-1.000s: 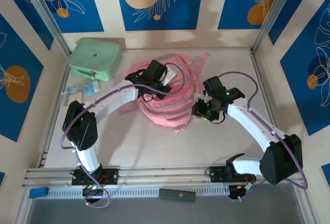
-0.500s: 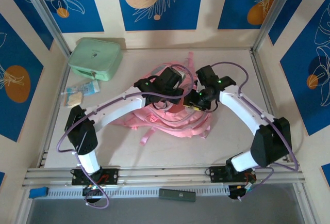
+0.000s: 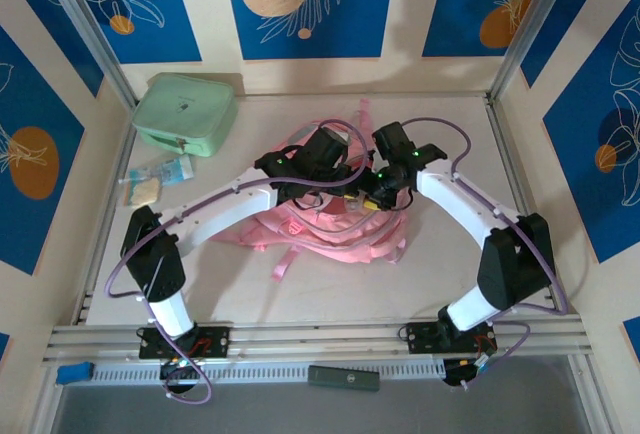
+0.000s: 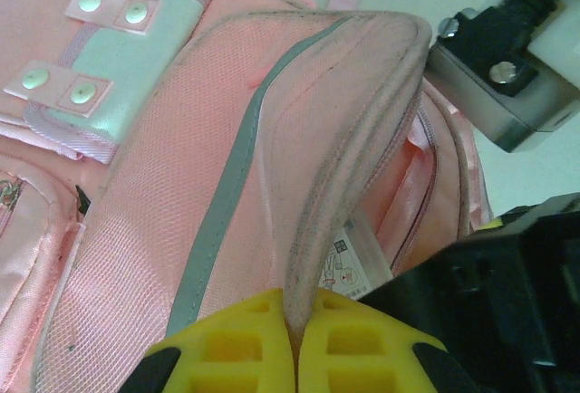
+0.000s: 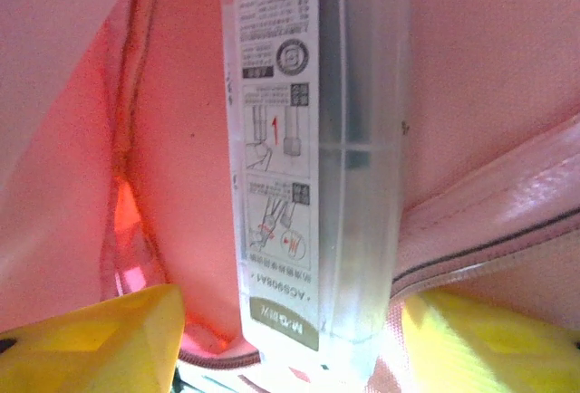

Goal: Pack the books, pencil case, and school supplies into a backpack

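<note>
Both white arms reach toward the far side and bend inward, their wrists almost meeting at centre. The left gripper pinches its yellow fingers together on the backpack rim. The right gripper has its fingers spread apart.

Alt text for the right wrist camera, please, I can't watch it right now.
A slim translucent supplies box with a printed label stands lengthwise between the right pincer's spread yellow fingertips. Fabric of the pink backpack surrounds it.
</note>
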You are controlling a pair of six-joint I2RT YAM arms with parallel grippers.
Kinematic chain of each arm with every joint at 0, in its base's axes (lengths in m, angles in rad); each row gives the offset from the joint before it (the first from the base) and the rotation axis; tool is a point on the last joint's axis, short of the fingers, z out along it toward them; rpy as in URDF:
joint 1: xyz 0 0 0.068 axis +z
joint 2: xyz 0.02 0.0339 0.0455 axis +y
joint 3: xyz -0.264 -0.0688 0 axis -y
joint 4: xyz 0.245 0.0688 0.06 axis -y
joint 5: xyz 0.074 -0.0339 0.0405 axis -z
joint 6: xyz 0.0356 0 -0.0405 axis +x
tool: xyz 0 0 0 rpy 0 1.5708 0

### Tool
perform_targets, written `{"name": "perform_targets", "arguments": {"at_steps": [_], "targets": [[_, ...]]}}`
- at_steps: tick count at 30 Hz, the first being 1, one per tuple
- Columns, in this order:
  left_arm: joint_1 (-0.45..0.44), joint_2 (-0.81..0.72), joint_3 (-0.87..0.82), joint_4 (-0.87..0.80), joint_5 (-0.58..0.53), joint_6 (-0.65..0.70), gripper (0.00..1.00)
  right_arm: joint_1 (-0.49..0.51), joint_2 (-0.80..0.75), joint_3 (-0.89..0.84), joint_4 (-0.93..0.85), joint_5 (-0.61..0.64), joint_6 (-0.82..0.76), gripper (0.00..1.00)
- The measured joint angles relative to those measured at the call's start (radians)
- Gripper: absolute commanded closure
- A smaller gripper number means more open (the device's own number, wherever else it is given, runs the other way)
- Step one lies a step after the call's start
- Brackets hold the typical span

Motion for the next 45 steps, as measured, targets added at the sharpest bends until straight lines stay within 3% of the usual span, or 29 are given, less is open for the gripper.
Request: {"name": "perform_targets", "arguments": {"at_steps": [5, 14, 22, 28, 34, 39, 45], "targets": [[0.0, -0.005, -0.014, 0.017, 0.002, 0.0, 1.0, -0.047, -0.078, -0.097, 0.061, -0.065, 0.026, 0.65], [0.0, -0.005, -0.021, 0.029, 0.005, -0.008, 1.0, -0.03, -0.035, -0.161, 0.246, -0.167, 0.117, 0.84], [0.002, -0.005, -0.027, 0.045, 0.004, -0.026, 1.0, -0.014, -0.027, -0.198, 0.429, -0.24, 0.179, 0.85], [0.005, -0.005, -0.039, 0.051, 0.019, -0.026, 0.99, -0.084, -0.14, -0.303, 0.431, -0.25, 0.174, 0.82], [0.011, -0.026, -0.075, 0.098, 0.076, -0.056, 0.63, -0.111, -0.327, -0.312, 0.293, -0.161, 0.101, 0.75], [0.023, -0.207, -0.235, 0.198, 0.134, -0.083, 0.52, -0.041, -0.391, -0.303, 0.144, -0.036, 0.048, 0.68], [0.129, -0.447, -0.502, 0.36, 0.187, -0.196, 0.48, 0.175, -0.377, -0.264, 0.004, 0.166, 0.082, 0.6]]}}
